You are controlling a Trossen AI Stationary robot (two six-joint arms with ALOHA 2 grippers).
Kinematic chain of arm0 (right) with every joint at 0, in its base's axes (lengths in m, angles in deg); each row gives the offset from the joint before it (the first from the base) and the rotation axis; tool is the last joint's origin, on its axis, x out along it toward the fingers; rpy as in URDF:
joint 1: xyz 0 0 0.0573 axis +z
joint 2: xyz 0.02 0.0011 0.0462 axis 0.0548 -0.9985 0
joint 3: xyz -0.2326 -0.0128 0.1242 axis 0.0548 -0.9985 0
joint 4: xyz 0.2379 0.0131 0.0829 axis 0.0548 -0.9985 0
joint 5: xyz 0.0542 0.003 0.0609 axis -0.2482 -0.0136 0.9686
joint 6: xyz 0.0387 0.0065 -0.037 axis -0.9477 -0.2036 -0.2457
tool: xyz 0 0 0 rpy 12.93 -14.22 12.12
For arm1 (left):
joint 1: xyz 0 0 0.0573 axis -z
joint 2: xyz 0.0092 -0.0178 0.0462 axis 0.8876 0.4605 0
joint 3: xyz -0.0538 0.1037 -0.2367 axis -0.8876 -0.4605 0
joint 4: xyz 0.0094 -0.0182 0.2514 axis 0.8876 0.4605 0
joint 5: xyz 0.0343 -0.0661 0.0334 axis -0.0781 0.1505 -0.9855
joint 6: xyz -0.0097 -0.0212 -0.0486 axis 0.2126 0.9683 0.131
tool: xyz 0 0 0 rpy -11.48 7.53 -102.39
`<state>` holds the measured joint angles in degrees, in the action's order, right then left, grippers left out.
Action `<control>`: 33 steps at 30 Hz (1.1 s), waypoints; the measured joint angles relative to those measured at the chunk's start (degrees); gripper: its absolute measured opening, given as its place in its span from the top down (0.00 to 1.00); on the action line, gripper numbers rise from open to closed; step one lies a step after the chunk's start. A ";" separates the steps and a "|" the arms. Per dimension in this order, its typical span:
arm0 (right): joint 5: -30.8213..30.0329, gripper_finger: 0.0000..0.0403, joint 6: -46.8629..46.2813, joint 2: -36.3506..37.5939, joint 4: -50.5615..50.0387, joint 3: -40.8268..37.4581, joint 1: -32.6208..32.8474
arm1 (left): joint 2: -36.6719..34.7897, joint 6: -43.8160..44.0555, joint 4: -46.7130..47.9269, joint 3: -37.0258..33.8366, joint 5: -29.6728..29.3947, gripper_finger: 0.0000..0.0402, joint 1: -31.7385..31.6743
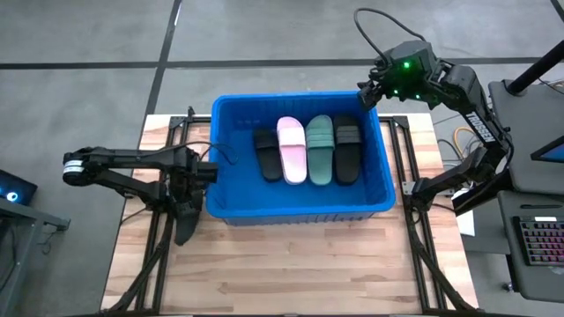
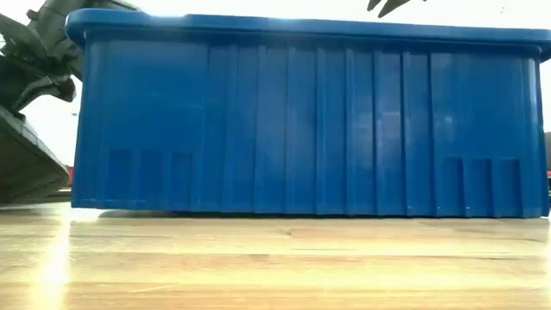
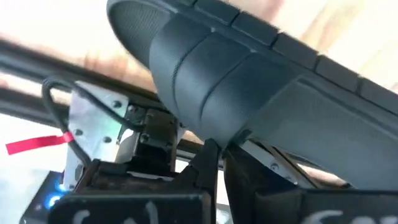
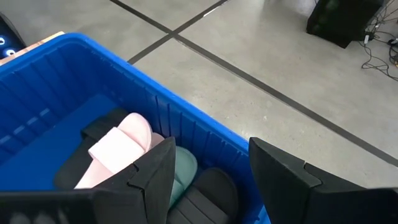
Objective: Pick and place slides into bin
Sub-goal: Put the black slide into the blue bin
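Observation:
The blue bin (image 1: 300, 211) stands mid-table and holds several slides side by side: a black one (image 1: 267, 154), a pink one (image 1: 292, 150), a green one (image 1: 320, 150) and another black one (image 1: 347, 148). Left of the bin, near its front corner, my left gripper (image 1: 187, 204) points steeply down, shut on one more black slide (image 1: 185, 227). That slide fills the left wrist view (image 3: 224, 74) and shows as a tilted dark wedge (image 2: 30, 164) in the low view. My right gripper (image 1: 368, 88) hovers open above the bin's far right corner, nothing between its fingers (image 4: 155, 177). My left gripper comes at the black slide from above, and its shut fingertips (image 3: 208, 155) meet at the lower edge of the wide strap (image 3: 239, 134). The slide hangs tilted below the fingers, outside the bin's left wall. Whether its low end touches the table I cannot tell.
The bin's tall wall (image 2: 310, 120) fills the low view. Black frame rails (image 1: 163, 229) run on top of the table along its left and right sides. A keyboard (image 1: 539, 242) and equipment sit off the table's right edge. Bare wooden tabletop (image 1: 291, 264) lies in front of the bin.

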<state>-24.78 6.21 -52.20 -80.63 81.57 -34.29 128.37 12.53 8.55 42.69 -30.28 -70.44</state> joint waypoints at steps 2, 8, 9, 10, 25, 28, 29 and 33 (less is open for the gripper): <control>0.00 0.52 -0.01 0.00 0.00 0.00 0.01 | -0.19 -2.27 0.11 0.02 1.30 1.00 0.05; 0.00 0.52 -0.02 0.00 -0.02 0.00 -0.01 | -0.26 -7.97 0.43 -0.11 4.91 1.00 0.09; 0.00 0.52 -0.02 0.00 -0.02 0.00 0.01 | -0.35 -9.18 0.20 -0.11 6.02 1.00 0.10; 0.00 0.52 -0.02 0.00 -0.02 0.00 -0.01 | -0.47 -10.47 0.02 -0.11 7.71 1.00 0.09; 0.00 0.52 -0.05 0.02 0.00 0.00 0.02 | -5.30 -10.63 -0.06 1.23 9.96 1.00 0.16; 0.00 0.52 -0.47 0.02 0.00 0.00 0.02 | -5.66 -10.22 0.03 1.51 9.83 1.00 0.16; 0.00 0.52 -0.45 0.02 0.00 0.00 0.02 | -5.70 -10.22 0.12 1.66 9.68 1.00 0.16; 0.00 0.52 -0.47 0.02 0.00 0.00 0.02 | -6.68 -10.74 0.17 2.39 9.44 1.00 0.16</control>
<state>-24.78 5.74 -52.18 -80.63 81.57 -34.28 121.70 1.79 8.72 45.08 -20.84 -70.28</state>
